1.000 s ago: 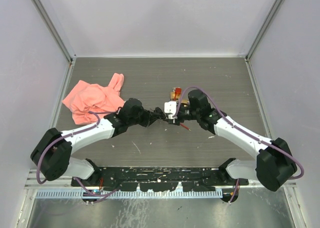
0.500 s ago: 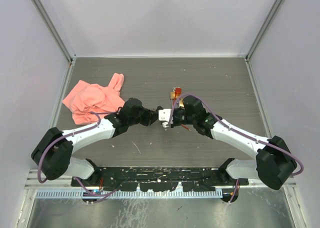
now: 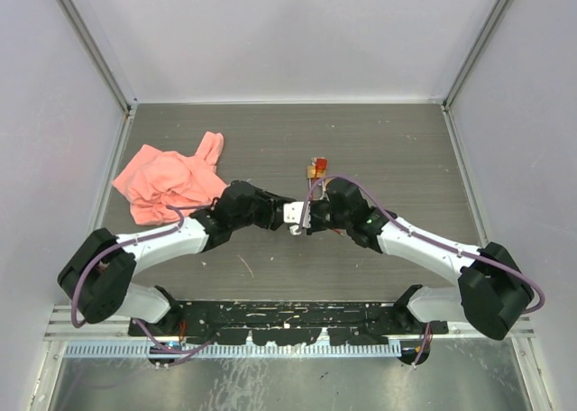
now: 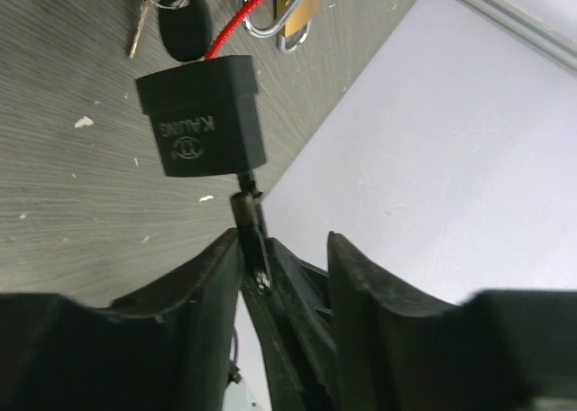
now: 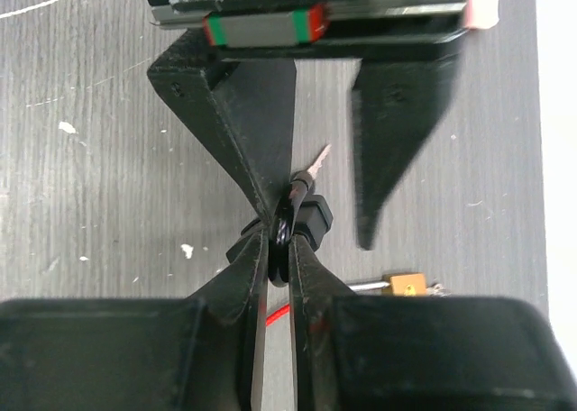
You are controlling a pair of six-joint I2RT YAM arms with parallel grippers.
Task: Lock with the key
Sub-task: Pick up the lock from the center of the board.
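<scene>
The black lock body (image 4: 206, 114) with a red cable hangs just above the table, and the key's shank (image 4: 247, 204) sticks out of its top. In the right wrist view my right gripper (image 5: 279, 240) is shut on the key's black head (image 5: 287, 235), right beside the lock body (image 5: 313, 218). My left gripper (image 4: 284, 249) is open; the key rests against its left finger (image 4: 212, 285). Seen from above, the left gripper (image 3: 278, 211) and right gripper (image 3: 296, 220) meet tip to tip at the table's middle.
A small brass padlock (image 3: 316, 168) with spare keys (image 4: 183, 22) lies just beyond the grippers; it also shows in the right wrist view (image 5: 406, 284). A pink cloth (image 3: 171, 181) sits at the left. White walls enclose the table on three sides.
My right gripper has moved down and shut on the key's head. The left jaws, shut before, have opened.
</scene>
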